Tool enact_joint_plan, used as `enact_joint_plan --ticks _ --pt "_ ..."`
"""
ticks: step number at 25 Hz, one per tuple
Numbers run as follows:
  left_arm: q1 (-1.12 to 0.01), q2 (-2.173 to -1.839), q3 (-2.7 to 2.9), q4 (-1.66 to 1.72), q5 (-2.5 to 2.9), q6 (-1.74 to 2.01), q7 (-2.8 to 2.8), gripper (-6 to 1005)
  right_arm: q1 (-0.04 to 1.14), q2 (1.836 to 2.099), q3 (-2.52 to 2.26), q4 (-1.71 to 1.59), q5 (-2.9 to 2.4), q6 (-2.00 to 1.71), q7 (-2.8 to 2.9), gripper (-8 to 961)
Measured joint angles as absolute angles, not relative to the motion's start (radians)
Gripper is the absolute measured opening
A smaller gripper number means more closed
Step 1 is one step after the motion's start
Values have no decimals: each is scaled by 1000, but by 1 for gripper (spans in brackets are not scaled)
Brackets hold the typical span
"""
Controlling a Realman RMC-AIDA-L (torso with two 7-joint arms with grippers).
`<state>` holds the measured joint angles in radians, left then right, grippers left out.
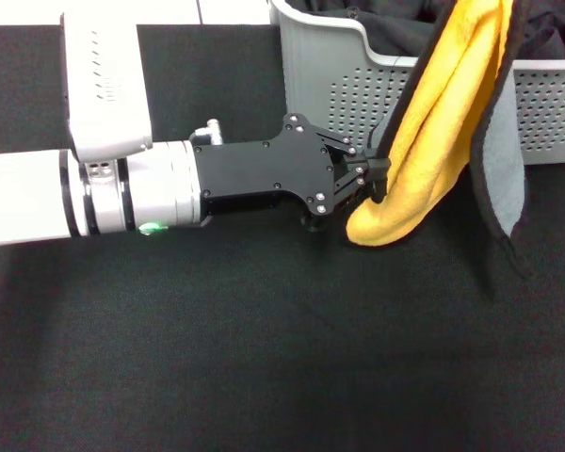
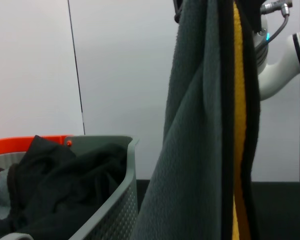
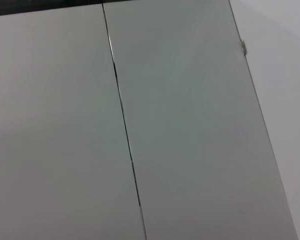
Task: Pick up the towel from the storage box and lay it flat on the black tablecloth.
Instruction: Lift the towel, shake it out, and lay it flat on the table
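The towel [image 1: 433,132] hangs in a long fold from above the head view's top edge, yellow-orange side out, with its grey reverse [image 1: 502,169] and black edging showing. Its lower end hangs just above the black tablecloth [image 1: 264,358], in front of the storage box [image 1: 358,85]. My left gripper [image 1: 372,179] reaches in from the left and is shut on the towel's black-edged side near the lower end. In the left wrist view the towel [image 2: 200,150] hangs close by, and the right arm [image 2: 277,70] shows behind its top. The right gripper itself is hidden.
The storage box [image 2: 125,200] holds smooth black garment fabric [image 1: 395,24], which also shows in the left wrist view [image 2: 65,185]. An orange rim [image 2: 20,145] sits behind the box. The right wrist view shows only a grey panelled wall [image 3: 190,125].
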<state>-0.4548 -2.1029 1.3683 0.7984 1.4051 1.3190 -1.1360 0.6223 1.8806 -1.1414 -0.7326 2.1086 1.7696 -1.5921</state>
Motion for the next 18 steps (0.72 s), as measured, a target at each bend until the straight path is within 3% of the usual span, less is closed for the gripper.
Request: enact_joint_plan --ticks 10,18 --pt "-482 -2103 1370 718 1339 1320 -1094 34 624 1881 -1129 -738 2110 1766 -1589 29" --pt "-484 -2103 1384 698 1301 1329 -1079 180 625 1882 -1129 -737 2110 1763 -1591 31"
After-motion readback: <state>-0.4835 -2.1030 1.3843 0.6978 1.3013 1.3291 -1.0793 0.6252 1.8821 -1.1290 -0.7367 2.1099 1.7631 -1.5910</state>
